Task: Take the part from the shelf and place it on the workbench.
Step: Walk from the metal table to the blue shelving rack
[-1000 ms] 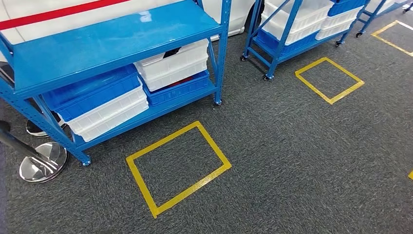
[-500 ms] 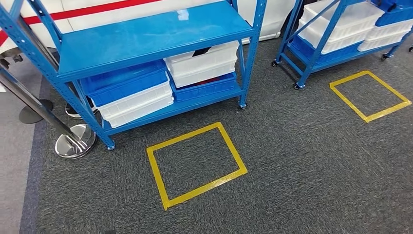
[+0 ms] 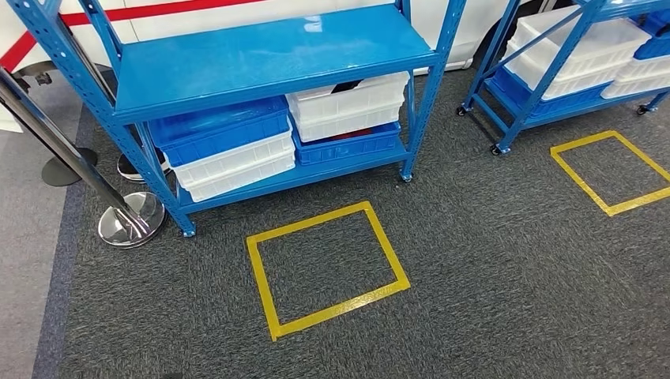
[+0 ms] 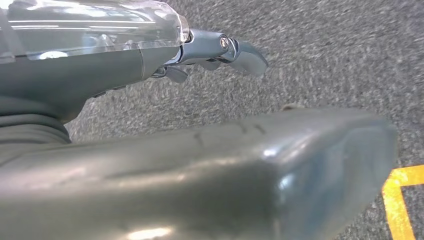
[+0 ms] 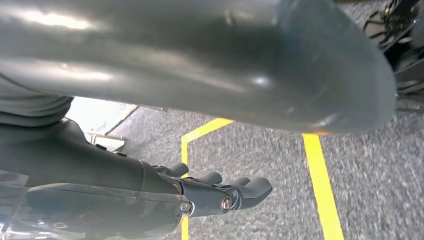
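While the robot stands short of the blue shelf, both arms hang at its sides, which is why each wrist camera looks down at grey carpet. The left hand holds nothing, its thumb extended and its darker fingers stretched out loosely. The right hand is likewise empty, fingers only slightly curled above a yellow tape line. A yellow taped square lies on the floor just in front of the shelf, probably marking where the robot should stand to reach in. On the lower level, white bins sit stacked with blue bins. A dark object shows at the rim of the upper white bin; whether it is the part cannot be told. A chrome stanchion base rests beside the shelf's near left leg. A second rack stands well apart to the right. The fetch is judged not yet begun.
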Motion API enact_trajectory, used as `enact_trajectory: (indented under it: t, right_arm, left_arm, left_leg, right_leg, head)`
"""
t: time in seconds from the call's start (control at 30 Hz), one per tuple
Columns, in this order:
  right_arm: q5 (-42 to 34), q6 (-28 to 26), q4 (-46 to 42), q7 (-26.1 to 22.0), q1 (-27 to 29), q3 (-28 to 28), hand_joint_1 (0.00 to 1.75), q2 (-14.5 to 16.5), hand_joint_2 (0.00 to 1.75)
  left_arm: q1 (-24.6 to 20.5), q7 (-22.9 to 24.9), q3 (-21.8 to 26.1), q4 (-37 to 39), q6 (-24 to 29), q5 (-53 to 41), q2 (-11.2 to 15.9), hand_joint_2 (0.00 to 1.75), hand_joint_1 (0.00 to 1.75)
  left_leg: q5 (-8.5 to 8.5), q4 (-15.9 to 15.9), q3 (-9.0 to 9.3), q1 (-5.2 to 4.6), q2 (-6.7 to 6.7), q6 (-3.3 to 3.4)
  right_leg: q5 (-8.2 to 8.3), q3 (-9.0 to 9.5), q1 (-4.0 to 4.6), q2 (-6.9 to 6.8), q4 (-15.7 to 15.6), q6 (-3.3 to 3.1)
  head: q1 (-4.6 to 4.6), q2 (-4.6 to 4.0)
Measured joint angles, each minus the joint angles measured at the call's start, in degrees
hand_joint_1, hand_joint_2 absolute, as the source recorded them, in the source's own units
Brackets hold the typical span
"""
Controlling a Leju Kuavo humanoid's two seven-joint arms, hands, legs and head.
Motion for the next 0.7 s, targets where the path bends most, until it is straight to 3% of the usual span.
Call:
enact_trajectory:
  t: [0.07,0.1,0.13,0.27,0.33,0.4,0.43,0.47,0.5,0.57,0.6,0.63,0.7]
  right_arm:
    - [0.0,0.0,0.0,0.0,0.2,0.0,0.00,-0.1,0.00]
    - [0.0,0.1,0.0,-0.1,0.2,0.0,0.00,-0.1,0.00]
    - [0.0,0.2,0.0,-0.1,0.3,0.0,0.00,-0.1,0.00]
    - [-0.1,0.3,0.0,-0.4,0.2,-0.1,0.00,0.0,0.00]
    - [-0.1,0.4,0.0,-0.5,0.3,-0.1,0.00,0.1,0.00]
    - [-0.1,0.4,0.0,-0.6,0.5,-0.1,0.00,0.0,0.00]
    - [-0.1,0.4,0.0,-0.6,0.5,-0.1,0.00,0.0,0.00]
    - [-0.1,0.4,0.0,-0.6,0.6,-0.1,0.00,0.0,0.00]
    - [-0.1,0.5,0.0,-0.6,0.6,-0.1,0.00,0.0,0.00]
    - [-0.1,0.5,0.1,-0.6,0.7,-0.1,0.00,0.1,0.00]
    - [-0.1,0.6,0.2,-0.7,0.7,-0.1,0.00,0.2,0.00]
    - [-0.2,0.6,0.2,-0.7,0.7,-0.1,0.00,0.3,0.00]
    - [-0.2,0.7,0.3,-0.8,0.6,-0.1,0.00,0.3,0.00]
  left_arm:
    - [0.1,0.0,0.0,0.0,0.0,0.0,-0.1,0.00,0.00]
    - [0.0,0.0,0.0,0.0,0.0,0.0,-0.1,0.00,0.00]
    - [0.0,0.0,0.0,0.0,0.0,0.0,-0.1,0.00,0.00]
    - [0.0,-0.1,0.0,0.0,0.0,0.0,-0.1,0.00,0.00]
    - [0.1,-0.1,0.1,0.0,-0.1,0.0,0.0,0.00,0.00]
    - [0.2,-0.1,0.1,0.0,-0.1,0.0,-0.1,0.00,0.00]
    - [0.3,-0.1,0.1,0.0,-0.2,0.0,-0.1,0.00,0.00]
    - [0.4,0.0,0.1,0.0,-0.2,0.0,-0.1,0.00,0.00]
    - [0.5,0.0,0.1,0.0,-0.2,0.0,-0.1,0.00,0.00]
    - [0.7,0.0,0.2,0.0,-0.2,0.0,0.0,0.00,0.00]
    - [0.7,0.0,0.2,0.0,-0.3,0.0,0.0,0.00,0.00]
    - [0.7,0.0,0.2,0.0,-0.3,-0.1,0.0,0.00,0.00]
    - [0.7,-0.1,0.2,0.0,-0.5,-0.1,0.0,0.00,0.00]
  left_leg:
    - [-0.72,0.0,0.80,-0.01,-0.44,-0.49]
    - [-1.11,0.1,1.03,-0.09,-0.64,-0.83]
    - [-1.43,0.2,1.16,-0.17,-0.77,-1.16]
    - [-2.45,0.8,1.35,0.02,-0.70,-2.41]
    - [-4.37,5.6,-0.93,0.17,-0.38,-2.80]
    - [-6.72,13.7,-5.88,0.18,-0.20,-2.90]
    - [-6.97,16.6,-8.10,0.18,-0.17,-2.88]
    - [-6.08,17.6,-9.46,0.16,-0.15,-2.79]
    - [-4.06,16.3,-9.72,0.11,-0.14,-2.59]
    - [0.95,9.7,-7.95,-0.18,0.10,-1.70]
    - [2.44,6.6,-6.85,-0.48,0.36,-1.21]
    - [2.85,4.5,-5.98,-0.82,0.59,-0.84]
    - [1.92,2.7,-4.99,-1.37,0.70,-0.29]
  right_leg:
    - [4.62,3.09,-0.12,0.19,-7.7,-0.19]
    - [5.79,4.46,-0.07,0.33,-10.8,-0.40]
    - [6.10,5.27,0.02,0.47,-12.6,-0.65]
    - [5.15,6.07,0.23,0.45,-13.6,-2.13]
    - [4.71,6.85,0.16,0.17,-13.9,-2.95]
    - [3.89,7.66,0.46,-0.08,-14.0,-3.51]
    - [3.43,8.16,0.64,-0.11,-14.0,-3.64]
    - [2.91,8.79,0.81,-0.10,-14.0,-3.69]
    - [2.32,9.57,0.96,-0.07,-14.0,-3.70]
    - [1.06,11.23,1.11,-0.11,-14.0,-3.59]
    - [0.47,11.80,1.20,-0.14,-14.0,-3.40]
    - [0.01,12.14,1.11,-0.17,-14.1,-3.11]
    - [-0.15,12.69,0.93,-0.25,-13.8,-2.27]
  head:
    - [0.00,-0.01]
    - [0.00,0.00]
    - [0.00,-0.01]
    - [-0.01,0.01]
    - [-0.02,0.01]
    - [-0.02,0.01]
    - [-0.01,0.01]
    - [-0.01,0.01]
    - [-0.01,0.01]
    - [0.01,-0.01]
    - [0.01,-0.01]
    - [0.01,-0.01]
    - [-0.01,0.00]
